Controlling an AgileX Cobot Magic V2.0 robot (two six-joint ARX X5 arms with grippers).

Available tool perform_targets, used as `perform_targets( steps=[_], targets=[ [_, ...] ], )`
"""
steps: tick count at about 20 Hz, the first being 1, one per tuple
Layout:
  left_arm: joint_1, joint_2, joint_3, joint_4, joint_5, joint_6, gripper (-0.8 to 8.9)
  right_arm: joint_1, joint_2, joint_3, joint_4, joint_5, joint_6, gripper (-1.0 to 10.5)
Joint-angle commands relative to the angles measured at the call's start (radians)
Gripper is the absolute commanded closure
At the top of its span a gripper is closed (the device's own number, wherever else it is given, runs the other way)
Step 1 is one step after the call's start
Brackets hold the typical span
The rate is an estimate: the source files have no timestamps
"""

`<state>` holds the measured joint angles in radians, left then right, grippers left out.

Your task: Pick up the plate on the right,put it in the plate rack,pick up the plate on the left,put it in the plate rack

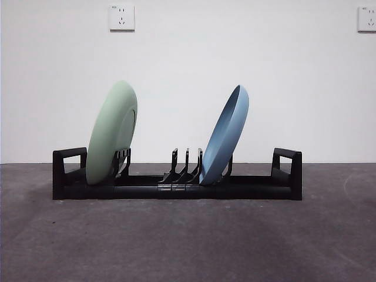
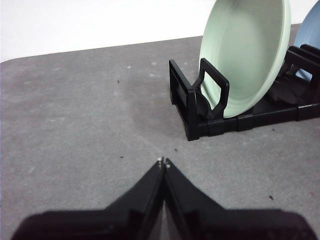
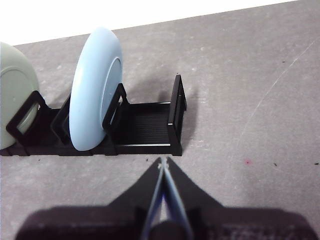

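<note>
- Table (image 1: 188, 247): a grey surface that carries everything; you see it bare in front of the rack in the front view.
- Plate rack (image 1: 176, 189): long, low and black, its long axis running side to side across the front view, with a boxy loop handle at each end. Its curved dividers stand upright along the middle.
- Green plate (image 1: 111, 132): it stands on edge in the slots at the left end of the rack, leaning towards the middle, just inside the left handle.
- Blue plate (image 1: 225, 135): it stands on edge right of the rack's middle, also tilted, with free dividers between it and the green plate. Judge both plates as already racked; no plate lies flat on the table.
- Left gripper (image 2: 163, 162): its jaws are pressed together at the tips and hold nothing. It hangs off the rack's left end, with the green plate and the left handle (image 2: 212, 92) ahead of it and apart from it.
- Right gripper (image 3: 162, 162): its jaws likewise meet at the tips, empty. It sits just off the rack's right end, near the right handle (image 3: 177, 107), the blue plate beyond.
- Governing relation: each arm faces the rack from the front, near one of its ends. You would judge the task complete, so any coming move is a retreat away from the rack.
</note>
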<state>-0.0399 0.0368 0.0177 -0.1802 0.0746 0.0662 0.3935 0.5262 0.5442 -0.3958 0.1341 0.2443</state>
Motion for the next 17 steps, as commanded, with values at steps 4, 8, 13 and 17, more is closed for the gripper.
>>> perform_targets(
  steps=[4, 8, 13, 17],
  targets=[
    [0.002, -0.004, -0.014, 0.001, 0.005, -0.021, 8.17, 0.000, -0.001, -0.002, 0.005, 0.003, 0.009, 9.5],
    [0.002, -0.004, -0.014, 0.001, 0.005, -0.021, 8.17, 0.000, -0.001, -0.002, 0.005, 0.003, 0.009, 9.5],
    [0.002, -0.004, -0.014, 0.001, 0.005, -0.021, 8.17, 0.000, -0.001, -0.002, 0.005, 0.003, 0.009, 9.5],
    [0.002, -0.004, -0.014, 0.001, 0.005, -0.021, 8.17, 0.000, -0.001, -0.002, 0.005, 0.007, -0.048, 9.5]
  ],
)
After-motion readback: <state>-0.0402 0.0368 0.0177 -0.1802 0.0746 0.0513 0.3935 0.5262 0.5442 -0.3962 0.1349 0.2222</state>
